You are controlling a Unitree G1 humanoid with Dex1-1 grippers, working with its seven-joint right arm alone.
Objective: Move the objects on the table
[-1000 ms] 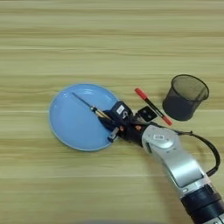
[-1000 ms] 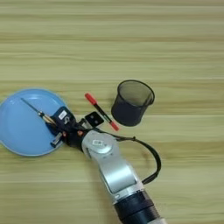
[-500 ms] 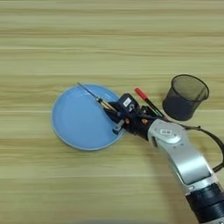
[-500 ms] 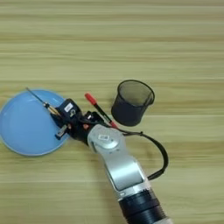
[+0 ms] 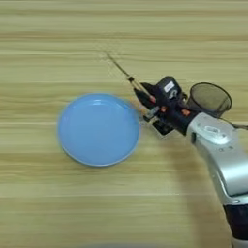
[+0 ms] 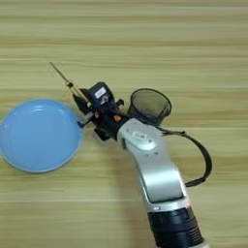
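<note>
My right gripper [image 5: 145,100] is shut on the slim screwdriver [image 5: 127,74], just past the blue plate's right rim. The amber handle sits between the black fingers, and the thin shaft [image 6: 60,74] points up and to the left over the bare table [image 5: 58,43]. The black wire-mesh pen cup [image 5: 209,99] stands upright just right of the gripper, close behind the wrist. The silver forearm [image 6: 150,160] runs down to the bottom edge.
A round blue plate [image 5: 99,128] with nothing on it lies left of the gripper. A black cable [image 6: 201,155] loops off the forearm's right side. Wood-grain table surface stretches all around.
The gripper has carried the screwdriver off the plate, up and to the right, so its tip is now over the table beyond the plate. The red item beside the cup no longer shows.
</note>
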